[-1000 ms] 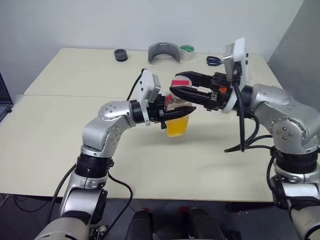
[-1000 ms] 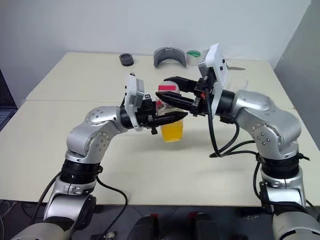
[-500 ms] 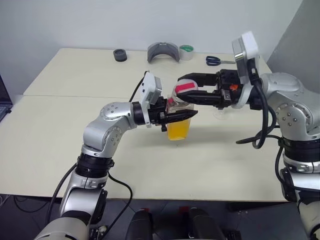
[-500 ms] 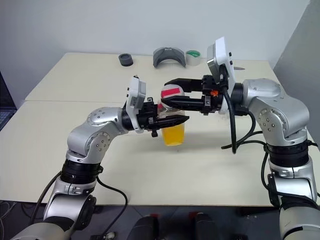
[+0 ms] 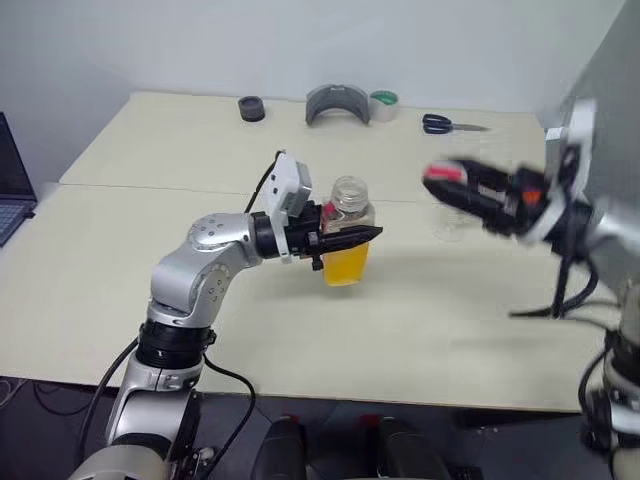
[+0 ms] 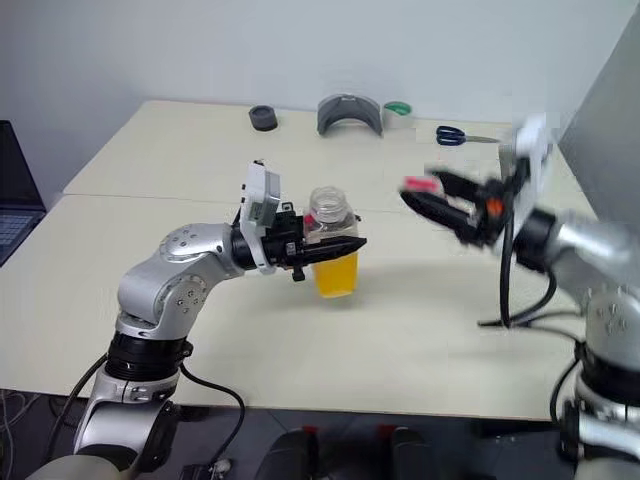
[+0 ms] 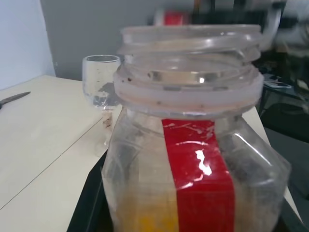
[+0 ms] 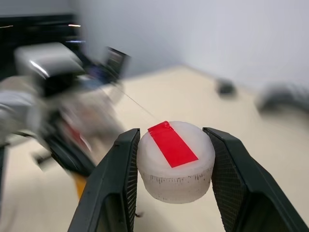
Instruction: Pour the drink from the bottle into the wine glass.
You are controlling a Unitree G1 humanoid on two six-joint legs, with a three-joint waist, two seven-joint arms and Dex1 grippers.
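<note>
Bottle (image 5: 348, 245), uncapped and part full of orange drink (image 5: 345, 266), sits in the left pincer (image 5: 345, 238), which is clenched round its middle above the table (image 5: 120, 230); to the right the right pincer (image 5: 470, 190) grasps the white cap (image 5: 440, 174), with the glass (image 5: 450, 222) standing just behind it. At the table's far edge lie a black ring (image 5: 252, 108), a grey holder (image 5: 337, 103), green tape (image 5: 384, 100) and scissors (image 5: 450, 124), the holder and tape side by side. The left wrist view shows the open mouth, the red stripe and the glass beyond. The right wrist view shows the cap pinched between both fingers. Thin plastic looks light but squeezable, so a mid-body grip seems safest; the glass looks fragile and tippy, and the right arm stands nearest the pouring path.
</note>
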